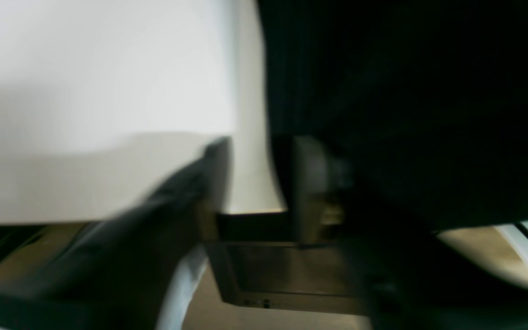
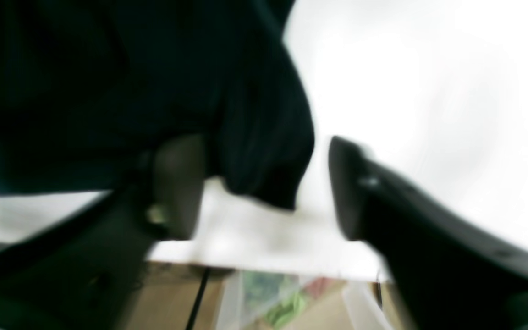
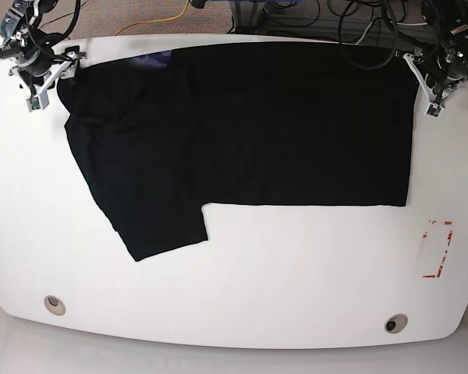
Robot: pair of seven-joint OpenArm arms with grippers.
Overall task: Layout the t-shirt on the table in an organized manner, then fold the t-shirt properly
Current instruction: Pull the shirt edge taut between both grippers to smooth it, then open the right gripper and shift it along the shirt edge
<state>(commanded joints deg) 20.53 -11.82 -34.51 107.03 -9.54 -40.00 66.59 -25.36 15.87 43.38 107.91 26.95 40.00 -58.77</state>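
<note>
The black t-shirt [image 3: 242, 132] lies spread along the far half of the white table [image 3: 257, 288], one sleeve reaching toward the front left. My left gripper [image 3: 430, 92] sits at the shirt's far right corner. In the blurred left wrist view it [image 1: 264, 178] stands open, with the t-shirt [image 1: 406, 91] edge just inside the right finger [image 1: 310, 183] and bare table [image 1: 85, 68] in the gap. My right gripper [image 3: 51, 82] is at the far left corner. It [image 2: 266, 188] is open too, with a fold of the t-shirt [image 2: 264, 151] hanging between the fingers.
A red tape rectangle [image 3: 438, 249] marks the table's right side. Two metal grommets [image 3: 54, 304] [image 3: 395, 322] sit near the front edge. Cables hang behind the far edge. A dark box [image 1: 287, 275] shows below the table edge.
</note>
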